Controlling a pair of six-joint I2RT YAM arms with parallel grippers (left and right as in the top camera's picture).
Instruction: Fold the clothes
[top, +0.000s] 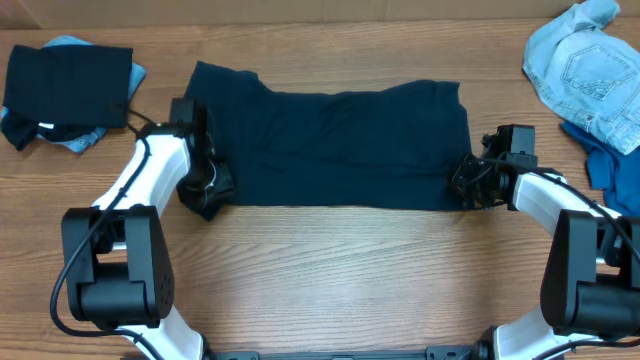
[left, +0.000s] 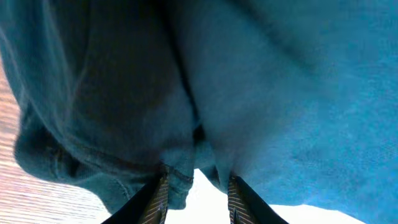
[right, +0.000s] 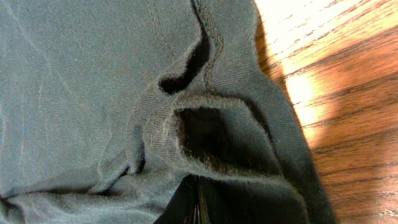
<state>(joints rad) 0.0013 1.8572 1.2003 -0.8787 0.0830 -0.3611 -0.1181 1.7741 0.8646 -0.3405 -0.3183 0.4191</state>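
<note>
At both near corners of the large dark navy fabric shirt (top: 340, 145), with left claw (top: 206, 191) part open and right claw (top: 468, 182) closed on cloth, likely for folding that edge over.

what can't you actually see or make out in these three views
- Overhead: the pale denim piece and the mid-blue piece run off the right edge.
- Overhead: the black garment covers most of a light blue piece under it.
- Left wrist: the navy shirt fills the frame and hides most of the table.
- Right wrist: a fold of the shirt hides the right gripper, which the bottom edge also cuts off.
</note>
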